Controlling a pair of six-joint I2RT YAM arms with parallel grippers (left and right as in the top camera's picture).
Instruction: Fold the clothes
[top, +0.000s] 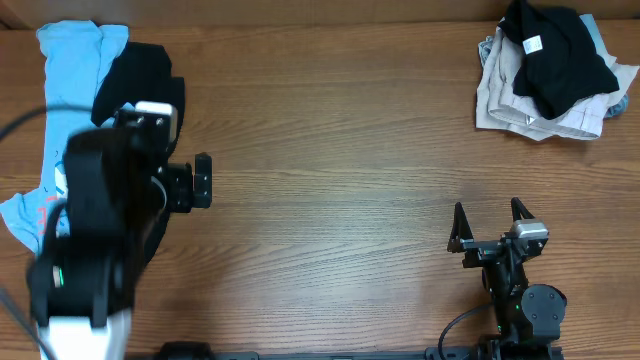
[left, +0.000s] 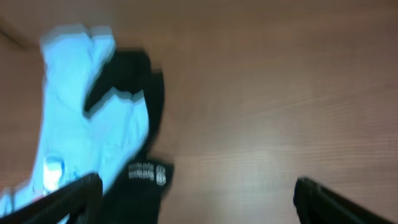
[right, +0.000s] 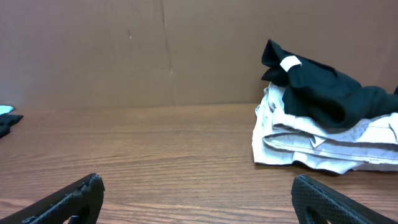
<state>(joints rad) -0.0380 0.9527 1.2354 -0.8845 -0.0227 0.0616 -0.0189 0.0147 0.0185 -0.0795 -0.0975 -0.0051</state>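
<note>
Both sets of jaws are gaping wide, gripping nothing. The left gripper (left: 198, 185) is hovering over a light-blue tee (top: 70, 60) and a black garment (top: 135, 75) lying together at the table's (top: 330, 150) left end. The right gripper (top: 488, 215) is sitting near the front edge, well apart from a black T-shirt (top: 560, 55) that is lying heaped on pale clothes (top: 500, 95) in the far right corner.

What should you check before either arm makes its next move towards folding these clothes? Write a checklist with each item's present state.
1. Left gripper open: ok.
2. Right gripper open: ok.
3. Both grippers empty: ok.
4. Black T-shirt laid flat: not ok, crumpled on a pale pile.
5. Light-blue tee separated: not ok, black garment lies against it.
6. Left wrist view sharp: not ok, blurred.
</note>
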